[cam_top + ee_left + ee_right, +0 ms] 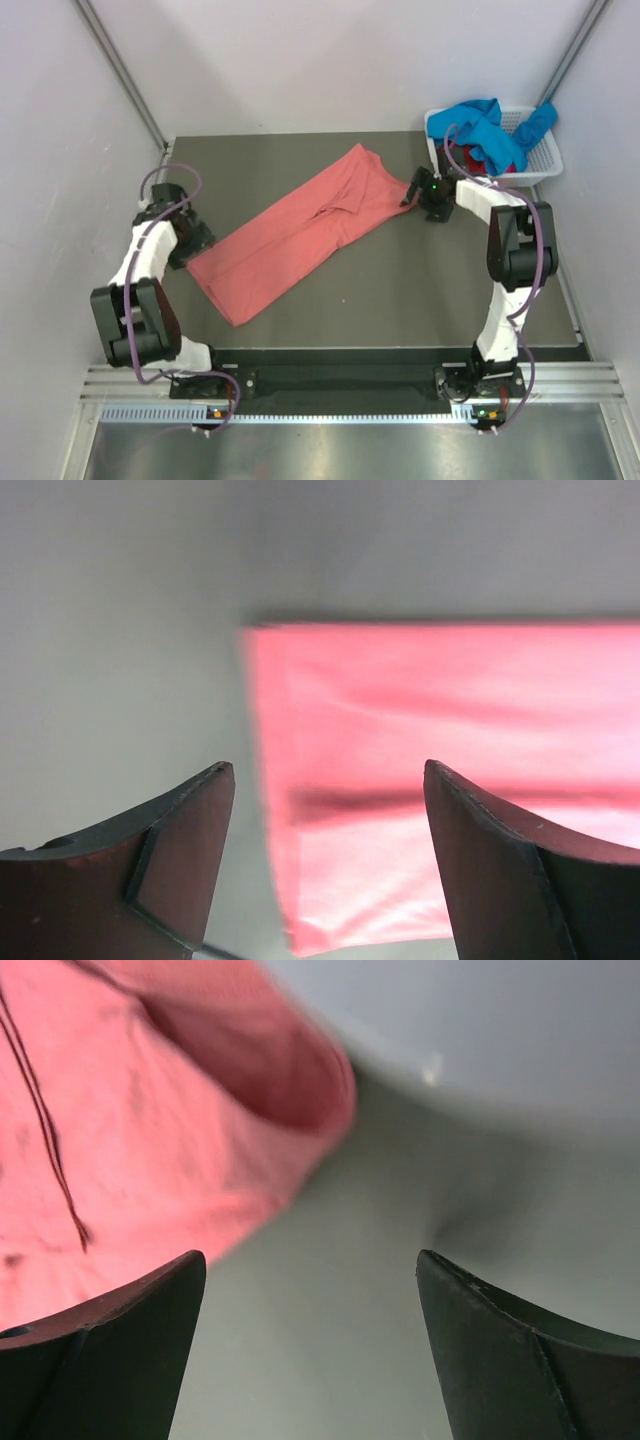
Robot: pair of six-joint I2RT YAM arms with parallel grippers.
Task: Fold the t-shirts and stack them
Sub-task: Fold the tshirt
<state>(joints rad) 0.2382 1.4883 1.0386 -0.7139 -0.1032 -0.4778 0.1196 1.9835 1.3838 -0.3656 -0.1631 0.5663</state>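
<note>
A salmon-pink t-shirt lies folded lengthwise in a long diagonal strip across the dark table. My left gripper hovers at the strip's near-left end, jaws open, with the shirt's hem corner below and between them, nothing held. At the far-right end my right gripper stands open beside the shirt's collar end; only bare table shows between its fingers. A bright blue t-shirt and a dark red one lie heaped in the basket.
The white slotted basket stands at the table's far right corner, close behind my right arm. Pale walls close in on both sides and at the back. The table shows bare on either side of the pink strip.
</note>
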